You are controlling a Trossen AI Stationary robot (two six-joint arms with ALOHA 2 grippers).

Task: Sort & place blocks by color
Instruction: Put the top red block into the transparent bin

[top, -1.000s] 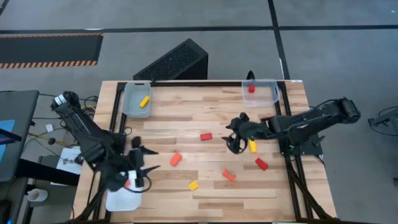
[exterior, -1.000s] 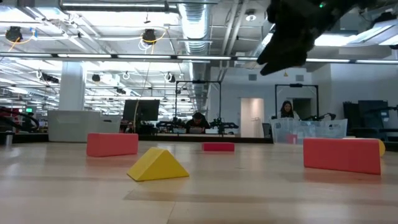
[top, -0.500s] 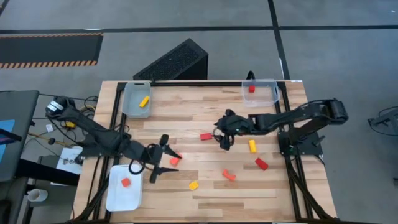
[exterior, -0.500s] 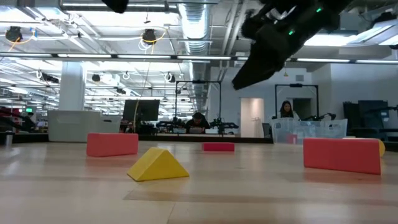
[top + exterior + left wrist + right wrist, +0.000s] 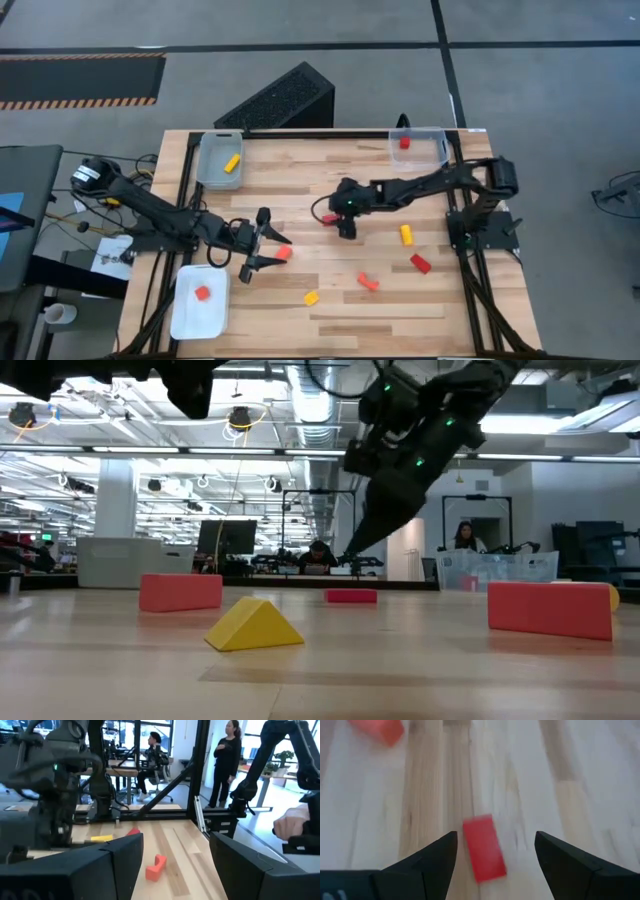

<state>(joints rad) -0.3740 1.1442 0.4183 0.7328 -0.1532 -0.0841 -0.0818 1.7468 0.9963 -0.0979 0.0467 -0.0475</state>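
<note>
Red bar block (image 5: 330,219) is lying at the frame's centre, nothing blocking it; the right gripper (image 5: 345,226) is hovering spread above. The left gripper (image 5: 268,257), spread, is held level high above the table.

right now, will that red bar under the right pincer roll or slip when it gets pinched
Probably not roll: the red bar lies flat on the wood table, with flat faces and square edges. It looks solid and stiff, so it should hold shape. Its smooth sides might slip or twist, since it sits slightly askew between the open right pincer fingers.
</note>
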